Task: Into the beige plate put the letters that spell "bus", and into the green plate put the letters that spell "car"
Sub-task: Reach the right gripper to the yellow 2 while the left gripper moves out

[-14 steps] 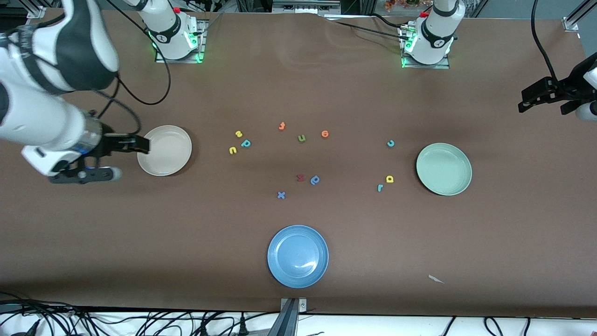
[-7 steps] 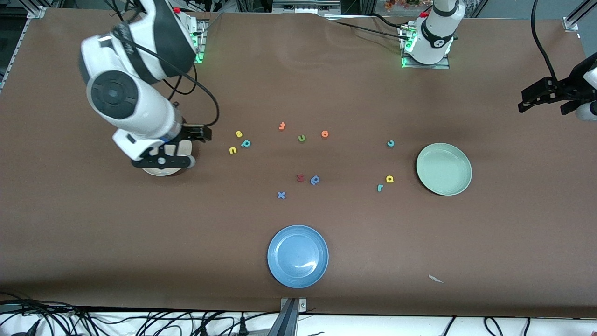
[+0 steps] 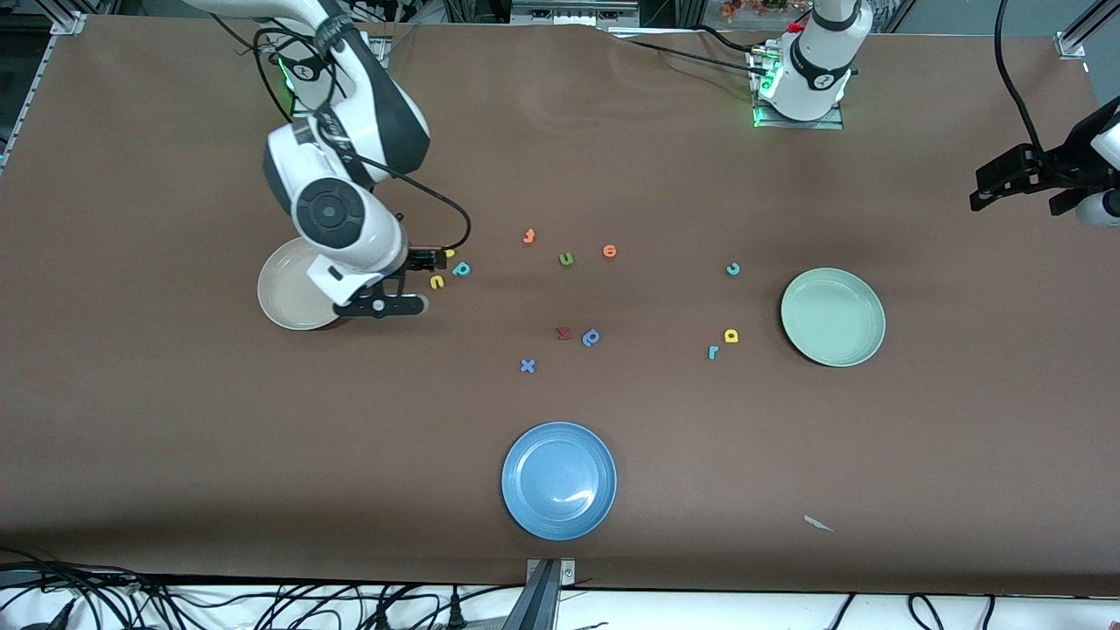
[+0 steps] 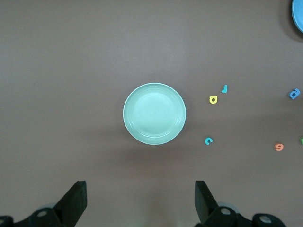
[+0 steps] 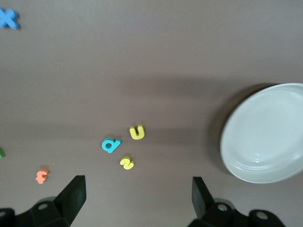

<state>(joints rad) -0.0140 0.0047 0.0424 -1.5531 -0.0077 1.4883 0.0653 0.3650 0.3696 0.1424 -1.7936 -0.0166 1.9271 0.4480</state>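
While the left arm waits at its own end of the desk (image 3: 175,437), its left gripper (image 4: 137,201) hangs in the air with its fingers (image 4: 75,198) spread wide and empty, above a bare stretch beside the green plate (image 3: 832,317). That plate holds nothing. Near it, toward the middle of the desk, lie the teal c (image 3: 733,269), the yellow a (image 3: 731,336) and the teal r (image 3: 712,353), the r just beside the a and nearer the front camera, the c well apart from both and farther from that camera.

Reaching out from its base, the right arm has its right gripper (image 3: 429,260) over the desk between the beige plate (image 3: 289,297) and a small cluster of letters, fingers (image 5: 73,196) wide apart and holding nothing. The arm's wrist covers part of the beige plate; the part that shows is empty. Just beside the gripper sit the yellow u (image 3: 437,282), the teal b (image 3: 461,269) and the yellow s (image 3: 450,254), close together but not touching.

Across the middle lie an orange t (image 3: 528,236), an olive u (image 3: 566,259), an orange round letter (image 3: 610,252), a dark red letter (image 3: 563,333), a blue letter (image 3: 591,337) and a blue x (image 3: 527,366). Nearest the front camera sits a blue plate (image 3: 559,480).
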